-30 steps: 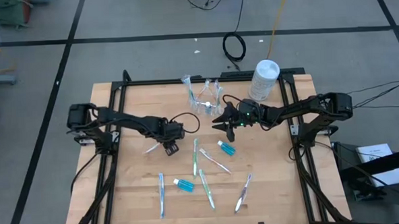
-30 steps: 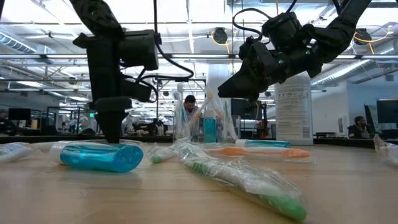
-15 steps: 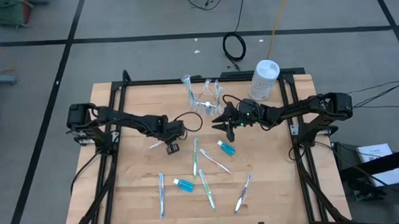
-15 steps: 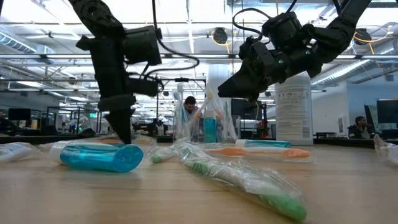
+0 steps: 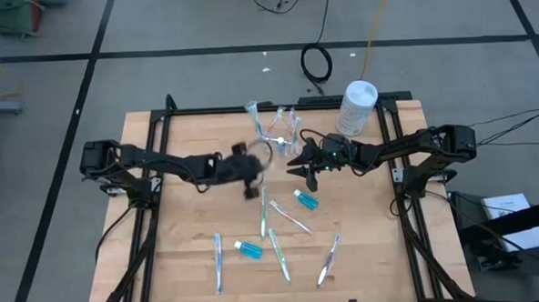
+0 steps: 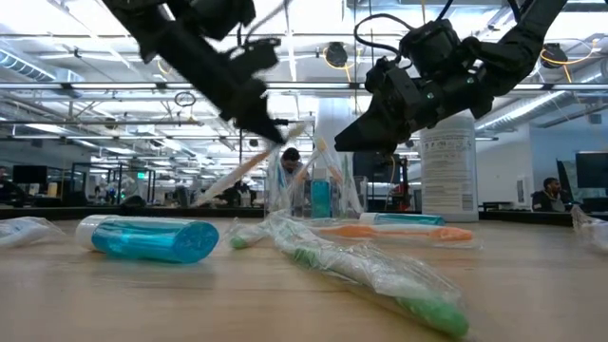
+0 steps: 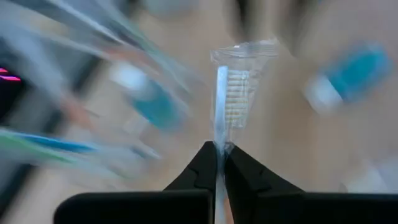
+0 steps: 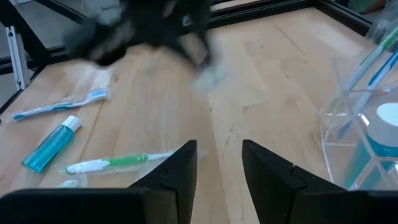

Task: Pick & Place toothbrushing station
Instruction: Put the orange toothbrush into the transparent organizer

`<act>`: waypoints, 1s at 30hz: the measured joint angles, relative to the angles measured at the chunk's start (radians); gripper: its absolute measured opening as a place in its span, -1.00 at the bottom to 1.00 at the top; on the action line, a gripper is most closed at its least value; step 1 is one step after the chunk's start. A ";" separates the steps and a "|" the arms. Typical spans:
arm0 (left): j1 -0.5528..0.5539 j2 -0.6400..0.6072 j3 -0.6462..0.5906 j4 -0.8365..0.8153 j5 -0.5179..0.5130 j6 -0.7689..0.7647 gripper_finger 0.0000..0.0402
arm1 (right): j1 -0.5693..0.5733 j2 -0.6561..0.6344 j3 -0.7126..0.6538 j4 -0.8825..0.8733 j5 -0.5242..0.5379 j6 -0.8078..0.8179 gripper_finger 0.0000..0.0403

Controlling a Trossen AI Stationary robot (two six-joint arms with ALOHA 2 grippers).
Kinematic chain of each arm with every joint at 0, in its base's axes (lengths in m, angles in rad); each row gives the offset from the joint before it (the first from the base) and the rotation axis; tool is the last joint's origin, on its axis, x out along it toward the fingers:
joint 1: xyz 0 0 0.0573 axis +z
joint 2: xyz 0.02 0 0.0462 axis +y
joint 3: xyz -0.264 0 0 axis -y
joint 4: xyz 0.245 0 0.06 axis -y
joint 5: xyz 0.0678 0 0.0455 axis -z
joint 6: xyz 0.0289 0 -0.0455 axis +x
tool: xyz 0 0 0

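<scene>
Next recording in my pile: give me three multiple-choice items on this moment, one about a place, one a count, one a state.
1. Where does the white round-lidded canister stand?
A. At the front edge of the wooden table
B. At the table's back right corner
C. In the table's middle

2. How many short blue white-capped tubes lie flat on the wood?
A. Two
B. Four
C. None

3. What is the state of the left claw?
A. Open and empty
B. Shut on a wrapped white toothbrush
C. Shut on a blue tube

Answers: 1 B, since the high view shows it at the back edge on the right. 2 A, since the high view shows one near the centre and one nearer the front. 3 B, since the left wrist view shows the fingers pinching the wrapped handle.
</scene>
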 joint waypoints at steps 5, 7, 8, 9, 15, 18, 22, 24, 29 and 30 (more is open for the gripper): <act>0.068 -0.033 0.000 0.277 -0.148 -0.020 -0.86 | 0.000 0.000 0.000 -0.014 0.000 0.000 -0.41; 0.099 -0.034 0.001 0.400 -0.201 -0.039 -0.89 | 0.000 0.000 0.000 -0.019 0.000 0.000 -0.41; 0.115 -0.034 0.001 0.449 -0.219 -0.056 -0.91 | 0.000 0.000 0.000 -0.019 0.000 0.000 -0.41; 0.130 -0.033 0.001 0.496 -0.229 -0.071 -0.93 | 0.000 0.000 0.000 -0.019 0.000 0.000 -0.41; 0.195 0.030 0.001 0.715 -0.226 -0.078 -0.93 | 0.001 0.000 0.000 -0.020 0.000 0.000 -0.41; 0.219 0.086 0.001 0.785 -0.227 -0.083 -0.89 | 0.001 0.000 0.000 -0.024 0.000 0.000 -0.41; 0.248 0.187 0.001 0.866 -0.253 -0.091 -0.90 | 0.001 0.000 0.000 -0.026 0.000 0.000 -0.41; 0.260 0.233 0.001 0.900 -0.268 -0.104 -0.95 | 0.001 0.000 0.000 -0.026 0.000 0.000 -0.41; 0.270 0.307 0.001 0.908 -0.284 -0.130 -0.93 | 0.001 0.000 0.000 -0.031 0.000 0.000 -0.41; 0.269 0.314 0.001 0.908 -0.289 -0.131 -0.92 | 0.001 0.000 0.000 -0.032 0.000 0.000 -0.41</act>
